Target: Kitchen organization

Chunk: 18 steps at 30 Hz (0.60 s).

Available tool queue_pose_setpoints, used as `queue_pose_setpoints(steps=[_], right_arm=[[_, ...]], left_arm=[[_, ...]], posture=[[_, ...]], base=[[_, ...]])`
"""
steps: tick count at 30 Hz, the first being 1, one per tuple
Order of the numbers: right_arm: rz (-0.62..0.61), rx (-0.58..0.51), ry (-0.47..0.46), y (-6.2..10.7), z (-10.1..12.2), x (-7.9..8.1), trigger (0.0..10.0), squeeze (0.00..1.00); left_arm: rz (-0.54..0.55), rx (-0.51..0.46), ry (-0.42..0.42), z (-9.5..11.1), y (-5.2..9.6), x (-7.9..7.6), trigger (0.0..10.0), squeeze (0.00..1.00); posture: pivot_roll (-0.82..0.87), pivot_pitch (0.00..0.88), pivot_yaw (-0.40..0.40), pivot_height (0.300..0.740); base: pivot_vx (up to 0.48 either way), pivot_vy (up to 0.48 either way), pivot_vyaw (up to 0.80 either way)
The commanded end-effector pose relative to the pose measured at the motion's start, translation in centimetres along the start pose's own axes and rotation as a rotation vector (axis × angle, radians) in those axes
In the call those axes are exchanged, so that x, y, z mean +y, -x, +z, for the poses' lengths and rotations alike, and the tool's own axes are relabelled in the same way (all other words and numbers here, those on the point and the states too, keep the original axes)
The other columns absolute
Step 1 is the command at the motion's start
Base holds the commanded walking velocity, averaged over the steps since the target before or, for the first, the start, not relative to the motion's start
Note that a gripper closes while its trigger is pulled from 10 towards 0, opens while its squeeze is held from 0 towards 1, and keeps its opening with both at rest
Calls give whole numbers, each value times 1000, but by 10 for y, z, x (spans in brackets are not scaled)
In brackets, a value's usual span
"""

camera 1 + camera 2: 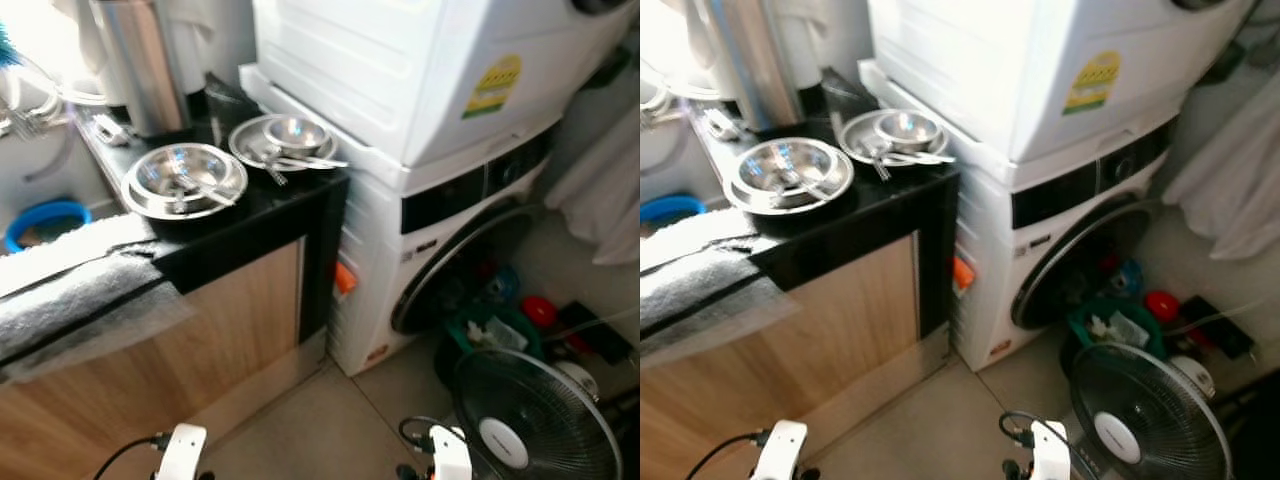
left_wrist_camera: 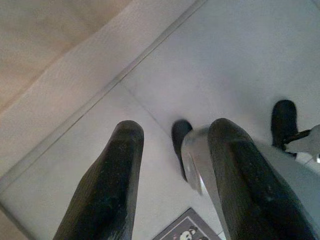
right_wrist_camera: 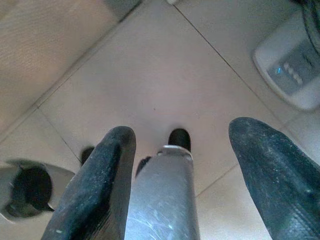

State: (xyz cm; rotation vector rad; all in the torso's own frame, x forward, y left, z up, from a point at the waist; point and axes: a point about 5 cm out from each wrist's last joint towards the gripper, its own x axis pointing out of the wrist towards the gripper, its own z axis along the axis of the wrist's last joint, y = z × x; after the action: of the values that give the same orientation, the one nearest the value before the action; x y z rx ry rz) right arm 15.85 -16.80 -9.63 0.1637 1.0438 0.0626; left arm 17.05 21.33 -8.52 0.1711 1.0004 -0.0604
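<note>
Both end effectors [image 2: 170, 175] [image 3: 182, 165] low, spread, floorward.

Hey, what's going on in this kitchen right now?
Nothing is being handled yet. The robot faces a black countertop holding two round steel plates with bowls and spoons, one nearer and one further back, beside a white washing machine. Both arms hang low, the left end effector and right end effector open over the tiled floor.

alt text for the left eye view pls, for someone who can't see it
Two sets of stacked steel plates and bowls with spoons sit on a black kitchen counter beside a white washing machine with another white appliance stacked on top. A black standing fan is on the tiled floor at the lower right.
</note>
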Motion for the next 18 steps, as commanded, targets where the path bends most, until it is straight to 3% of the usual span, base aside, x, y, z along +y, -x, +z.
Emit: queue_pose_setpoints(steps=[1,12,18], right_arm=[[17,-3,19,-1,0,5,10000,0],[11,-26,32,-1,6,4,10000,0],[23,-31,38,-1,6,6,10000,0]], left_arm=[[5,29,7,-6,1,4,10000,0],[2,29,6,-6,1,3,10000,0],[-6,25,5,-6,1,3,10000,0]], posture=[[-19,0,-36,740],[-17,0,-41,740],[-22,0,-40,740]], base=[[0,480,0],[0,386,782],[0,0,800]])
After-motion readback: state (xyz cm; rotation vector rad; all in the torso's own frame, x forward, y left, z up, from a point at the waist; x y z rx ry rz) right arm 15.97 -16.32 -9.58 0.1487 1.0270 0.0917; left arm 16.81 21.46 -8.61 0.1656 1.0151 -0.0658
